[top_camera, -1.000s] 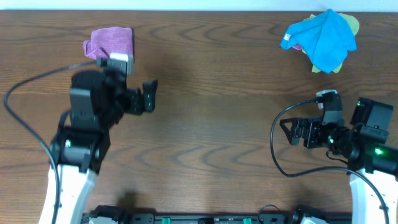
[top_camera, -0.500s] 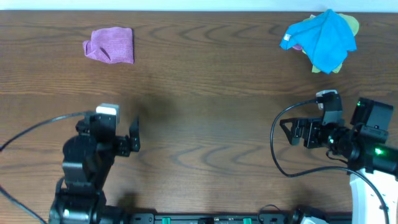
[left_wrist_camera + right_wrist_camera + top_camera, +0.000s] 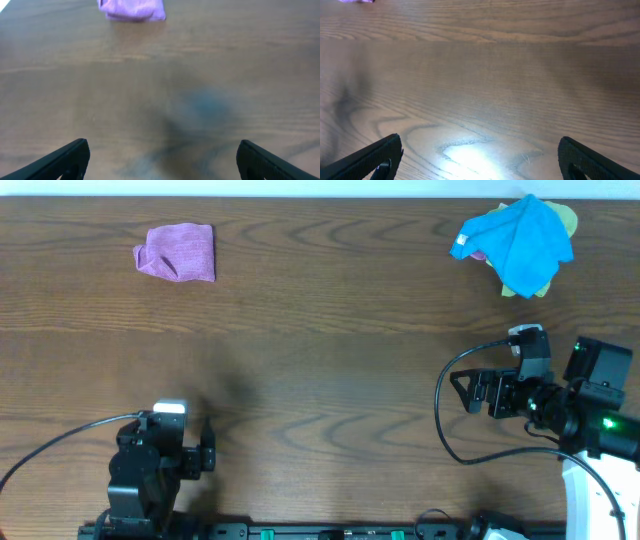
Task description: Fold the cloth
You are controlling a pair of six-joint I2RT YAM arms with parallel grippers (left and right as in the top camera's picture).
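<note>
Purple cloth (image 3: pixel 178 252) lies bunched at the table's (image 3: pixel 330 330) far-left side, straight ahead of the left gripper (image 3: pixel 207 457), well apart. Its fingers are spread wide and empty. The right gripper (image 3: pixel 458 392), also spread, sits farther off.

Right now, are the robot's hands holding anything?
No, nothing. The left gripper and the right gripper are both open and empty. The cloth lies far from both, untouched.
</note>
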